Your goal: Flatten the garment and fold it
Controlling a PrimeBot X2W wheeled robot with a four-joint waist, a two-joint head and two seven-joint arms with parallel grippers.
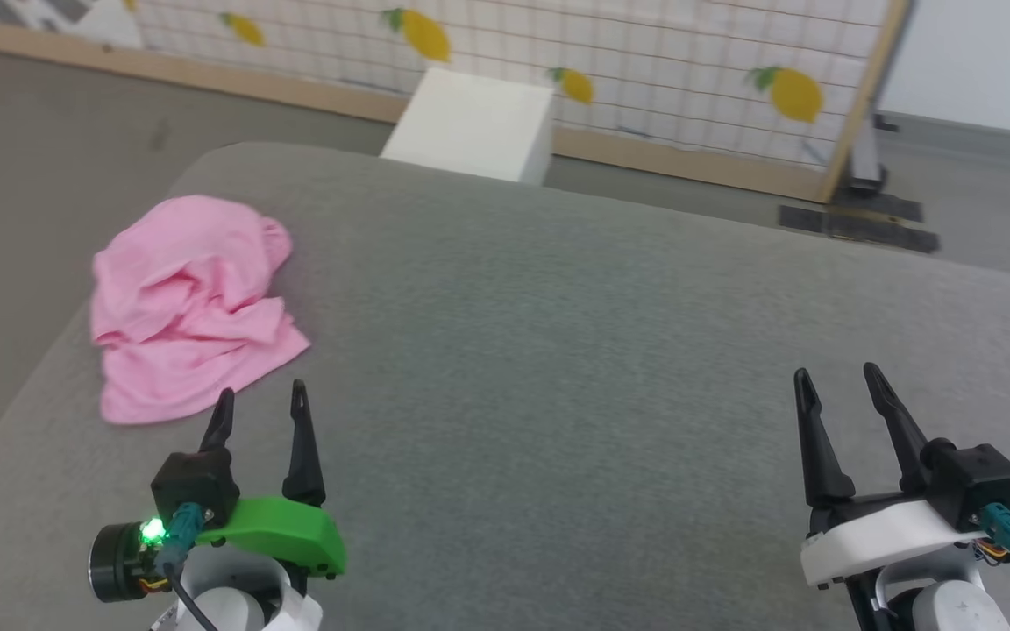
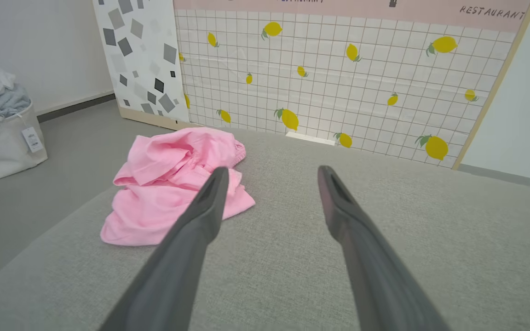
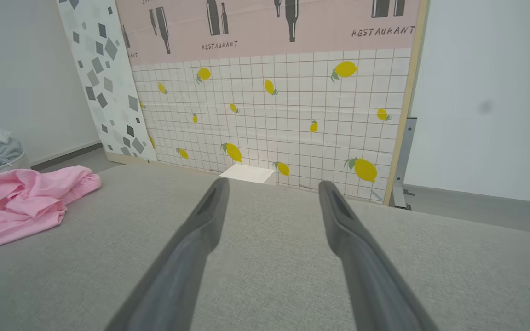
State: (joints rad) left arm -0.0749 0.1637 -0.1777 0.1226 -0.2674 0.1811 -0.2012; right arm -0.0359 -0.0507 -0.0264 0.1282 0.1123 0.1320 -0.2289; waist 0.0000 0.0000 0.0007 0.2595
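Poising the left gripper [image 1: 261,392] nearest the lens, both dark fingers spread wide and clasping nothing, tips stopping just on the near side of the garment [image 1: 185,307] without touching it. Holding the right gripper [image 1: 836,372] just as wide and just as empty, well off to the right of the garment. Lying crumpled in a light pink heap on the grey padded surface [image 1: 558,307], doubling over in loose layers, bunching into gathers along the far right side. Sitting beyond the garment and to its right, a white box [image 1: 474,123] against the lemon-printed panel [image 1: 689,61]. Standing, by the look of it, at the very start of the job: flattening not yet begun, folding further off. Calling next, in all likelihood, for easing the left fingers forward onto the nearest loose edge of the garment, bringing the right arm across to the garment for a second edge, then drawing the two apart to spread the cloth flat.
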